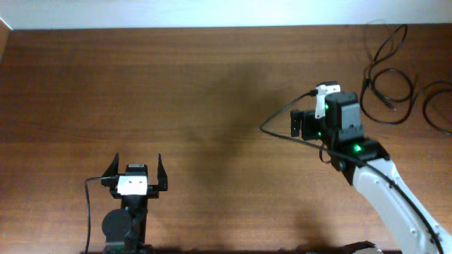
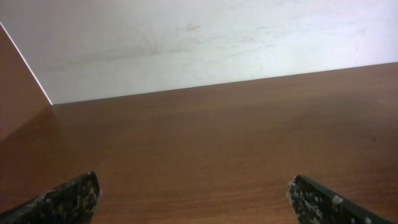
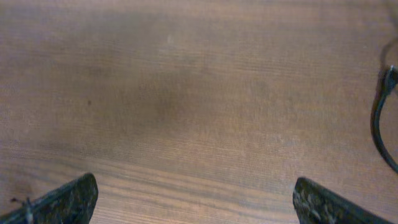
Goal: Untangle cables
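The cables lie at the table's far right. One thin black cord [image 1: 387, 79] is looped with small plug ends, and a second coil [image 1: 438, 106] lies by the right edge. My right gripper [image 1: 304, 124] is open and empty, left of the cables and apart from them. In the right wrist view its fingers [image 3: 193, 199] are spread over bare wood, and a piece of cable [image 3: 378, 124] shows at the right edge. My left gripper [image 1: 135, 169] is open and empty near the front left. Its fingers [image 2: 193, 193] frame bare table.
The brown wooden table [image 1: 176, 92] runs to a white wall [image 2: 199, 43] at the back. A thicker black wire [image 1: 279, 116] arcs from the right arm's wrist. Another wire [image 1: 88, 204] hangs by the left arm's base.
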{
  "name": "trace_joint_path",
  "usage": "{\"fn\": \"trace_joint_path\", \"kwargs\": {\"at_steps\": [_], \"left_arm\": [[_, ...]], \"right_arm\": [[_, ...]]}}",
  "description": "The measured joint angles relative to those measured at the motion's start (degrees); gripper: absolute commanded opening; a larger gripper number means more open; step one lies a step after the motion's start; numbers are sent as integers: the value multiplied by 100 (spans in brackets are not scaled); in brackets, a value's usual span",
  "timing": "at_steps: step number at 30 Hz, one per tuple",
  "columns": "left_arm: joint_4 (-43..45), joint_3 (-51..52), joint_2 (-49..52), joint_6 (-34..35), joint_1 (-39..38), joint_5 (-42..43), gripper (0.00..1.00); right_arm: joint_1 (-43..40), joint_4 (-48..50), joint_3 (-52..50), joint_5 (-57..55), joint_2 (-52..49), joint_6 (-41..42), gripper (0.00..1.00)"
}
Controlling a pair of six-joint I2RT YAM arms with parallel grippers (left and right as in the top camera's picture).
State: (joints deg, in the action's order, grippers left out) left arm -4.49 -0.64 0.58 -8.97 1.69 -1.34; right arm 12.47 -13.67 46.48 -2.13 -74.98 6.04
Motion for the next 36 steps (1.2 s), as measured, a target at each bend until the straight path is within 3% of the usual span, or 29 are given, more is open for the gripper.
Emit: {"fn": "trace_joint_path", "kwargs": {"at_steps": [8, 17, 28, 36], "left_arm": [[0, 0, 0, 0, 0, 0, 99], [0, 0, 0, 0, 0, 0, 99], [0, 0, 0, -2, 0, 2, 99], [0, 0, 2, 0, 0, 0, 99]], "right_arm": [[0, 2402, -2396, -2, 1908, 2, 99], [0, 4162, -4356, -4, 3554, 4, 99], [0, 3926, -4570, -7, 4321, 2, 99], [0, 2011, -4588, -4, 5947, 2, 99]]}}
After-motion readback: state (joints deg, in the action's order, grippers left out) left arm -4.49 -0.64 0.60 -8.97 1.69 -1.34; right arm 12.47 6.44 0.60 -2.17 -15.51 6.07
